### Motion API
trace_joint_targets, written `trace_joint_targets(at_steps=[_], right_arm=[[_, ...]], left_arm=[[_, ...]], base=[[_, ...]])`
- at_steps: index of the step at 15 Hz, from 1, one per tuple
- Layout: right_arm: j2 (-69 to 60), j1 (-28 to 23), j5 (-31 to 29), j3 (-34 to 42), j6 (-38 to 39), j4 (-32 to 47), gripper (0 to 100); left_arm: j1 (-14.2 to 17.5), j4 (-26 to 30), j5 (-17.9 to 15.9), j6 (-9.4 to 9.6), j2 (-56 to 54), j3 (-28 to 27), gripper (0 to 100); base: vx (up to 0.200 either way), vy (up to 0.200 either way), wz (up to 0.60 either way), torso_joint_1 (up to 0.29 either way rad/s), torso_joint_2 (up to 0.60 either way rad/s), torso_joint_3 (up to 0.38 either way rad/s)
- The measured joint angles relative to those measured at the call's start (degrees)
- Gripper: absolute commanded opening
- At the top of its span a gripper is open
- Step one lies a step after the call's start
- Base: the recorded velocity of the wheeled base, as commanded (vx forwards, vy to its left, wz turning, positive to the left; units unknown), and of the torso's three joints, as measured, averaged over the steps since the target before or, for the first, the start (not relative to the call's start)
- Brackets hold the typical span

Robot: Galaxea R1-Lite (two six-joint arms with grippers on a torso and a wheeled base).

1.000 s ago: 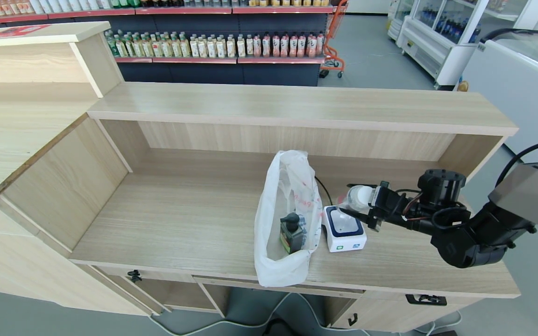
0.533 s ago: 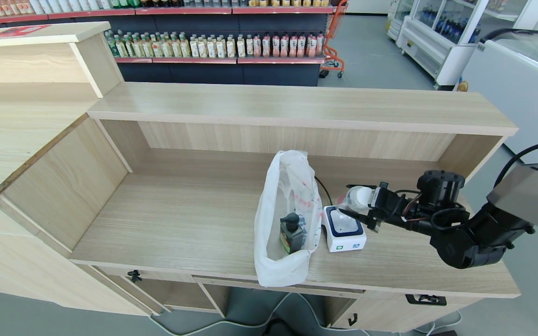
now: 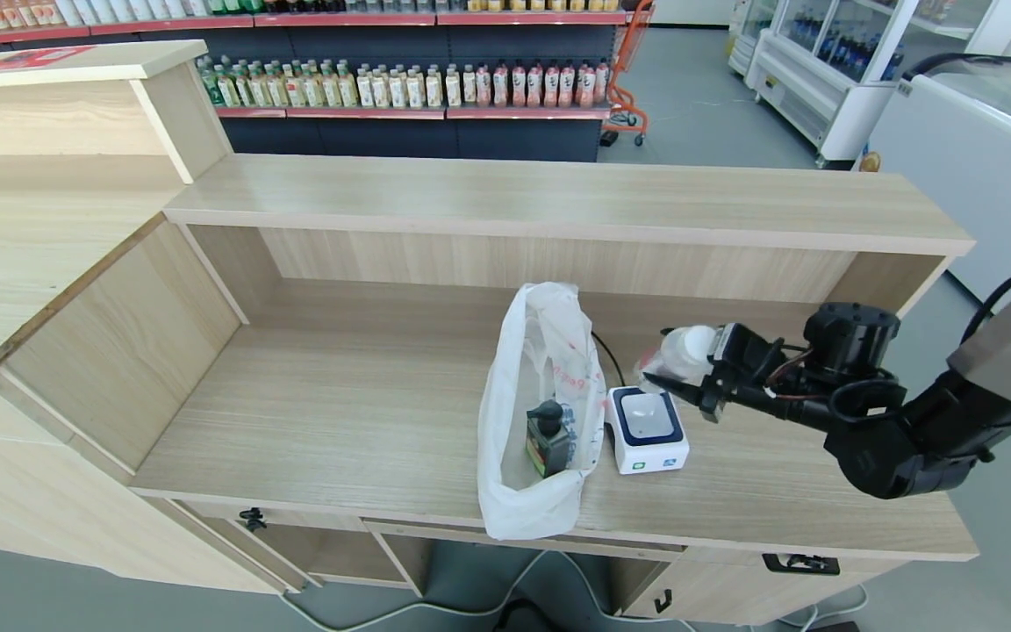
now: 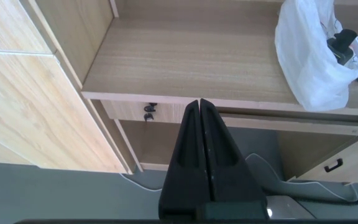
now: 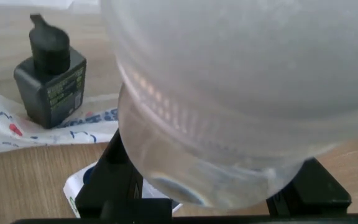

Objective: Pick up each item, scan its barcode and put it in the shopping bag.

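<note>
Right gripper [image 3: 662,362] clamped on clear bottle [image 3: 688,344], held over scanner [image 3: 646,428] beside bag [image 3: 523,491] on bench [image 3: 339,421]; left gripper [image 4: 199,107] closed, holding nothing

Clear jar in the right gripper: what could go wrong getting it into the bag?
1. The shopping bag has a limp, narrow mouth; the clear jar, held in the right gripper, may catch the plastic and drag the bag along.
2. The scanner stands between jar and bag; a low path could clip it.
3. A dark pump bottle stands upright in the bag; a jar dropped on it may tip it.
</note>
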Motion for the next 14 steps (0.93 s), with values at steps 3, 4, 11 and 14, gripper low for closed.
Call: trace_joint_targets(at_steps=[3, 4, 11, 14], right_arm=[[-10.68, 0.04, -7.94, 2.01, 17.32, 3.61, 0], [-14.62, 0.09, -11.29, 2.73, 22.71, 6.42, 0], [-31.82, -0.68, -26.22, 5.77, 39.79, 21.13, 0], [-33.13, -1.93, -26.42, 8.14, 40.89, 21.18, 0]], left_arm=[[0.00, 0.00, 0.00, 0.05, 0.00, 0.00, 0], [0.00, 0.00, -0.01, 0.02, 0.00, 0.00, 0], [0.00, -0.02, 0.00, 0.00, 0.00, 0.00, 0], [0.00, -0.02, -0.01, 0.00, 0.00, 0.00, 0]], base=[[0.000, 0.000, 0.00, 0.000, 0.00, 0.000], [0.000, 0.000, 0.00, 0.000, 0.00, 0.000], [0.000, 0.000, 0.00, 0.000, 0.00, 0.000], [0.000, 0.000, 0.00, 0.000, 0.00, 0.000]])
